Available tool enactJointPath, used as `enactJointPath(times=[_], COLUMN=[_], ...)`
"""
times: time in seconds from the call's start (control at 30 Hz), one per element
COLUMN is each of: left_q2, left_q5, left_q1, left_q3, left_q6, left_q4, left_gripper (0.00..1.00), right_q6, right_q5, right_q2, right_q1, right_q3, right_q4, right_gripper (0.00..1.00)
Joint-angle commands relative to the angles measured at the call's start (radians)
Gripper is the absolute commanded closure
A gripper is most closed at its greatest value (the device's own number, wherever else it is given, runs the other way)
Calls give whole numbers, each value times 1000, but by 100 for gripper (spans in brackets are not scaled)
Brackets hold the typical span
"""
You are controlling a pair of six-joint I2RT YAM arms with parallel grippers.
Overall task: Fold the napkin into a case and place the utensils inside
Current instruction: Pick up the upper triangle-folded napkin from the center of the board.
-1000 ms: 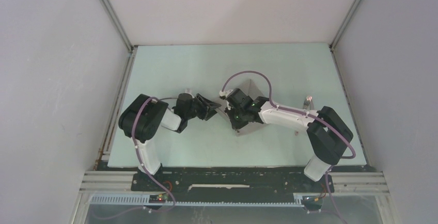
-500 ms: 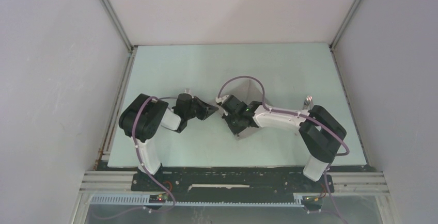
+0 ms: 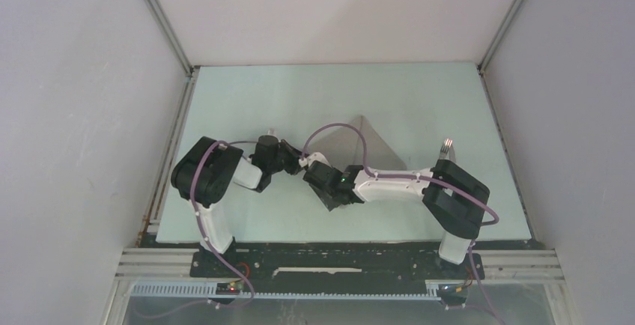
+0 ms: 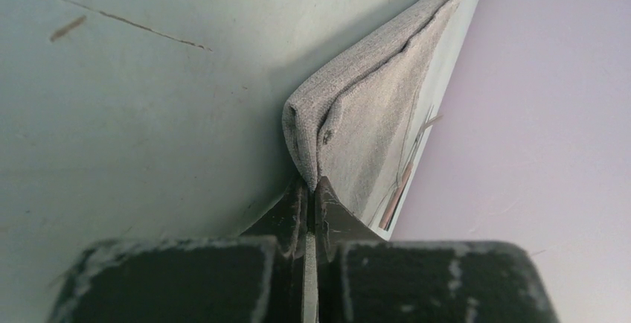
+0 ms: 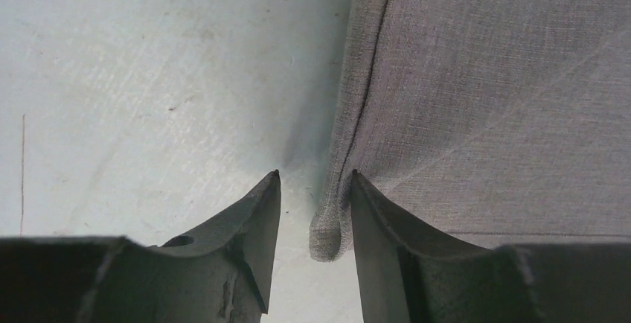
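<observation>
Top view: the napkin (image 3: 365,145) lies near the middle of the pale green surface (image 3: 254,100). It shows as a grey triangle with its peak toward the far side. Its near-left part is covered by the two wrists, which meet there. A fork (image 3: 447,145) pokes out just beyond the right arm's elbow, tines toward the far wall. It lies well apart from the cloth, and its handle is hidden under the arm. From up here neither grip can be read, because both tips are dark and crowded together.

Left wrist view fills that in. The left fingers (image 4: 292,215) are clenched tight on a corner of the napkin, with no gap between them. The cloth is doubled, a rounded fold running up and away from the pinch, and the held corner is raised off the surface. Past the cloth's far edge a few thin pieces lie blurred. One looks pinkish, but I cannot tell more.

Right wrist view: the right fingers (image 5: 249,222) are released and stand apart. A small rolled corner of the napkin's hem sits between them. It lies against the inner face of the right-hand finger, with bare surface showing on the other side. Nothing is pinched. The cloth spreads flat to the upper right, its stitched hem running straight up the frame. Scratches and specks mark the surface to the left.
</observation>
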Motion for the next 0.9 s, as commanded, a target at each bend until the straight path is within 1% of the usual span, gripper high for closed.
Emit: enactJointPath(times=[0.0, 0.33, 0.43, 0.57, 0.67, 0.77, 0.87], left_q2=[-38, -38, -41, -43, -46, -51, -75], left_q5=[9, 25, 28, 34, 35, 42, 39], left_q1=[2, 2, 2, 2, 2, 2, 2], left_q3=[24, 41, 47, 62, 66, 74, 85], left_q6=[36, 42, 48, 61, 66, 69, 94], left_q4=[-34, -52, -62, -81, -89, -96, -137], left_gripper=[100, 100, 100, 100, 100, 100, 100], right_q6=[53, 94, 110, 123, 118, 97, 71], right_q5=[81, 82, 60, 44, 43, 47, 38], right_q2=[11, 46, 58, 60, 59, 54, 37], right_q1=[3, -38, -56, -84, -93, -94, -95], right_q3=[3, 3, -5, -28, -28, -26, -9], right_q4=[8, -1, -13, -20, -16, 0, 6], right_gripper=[52, 53, 57, 66, 76, 100, 100])
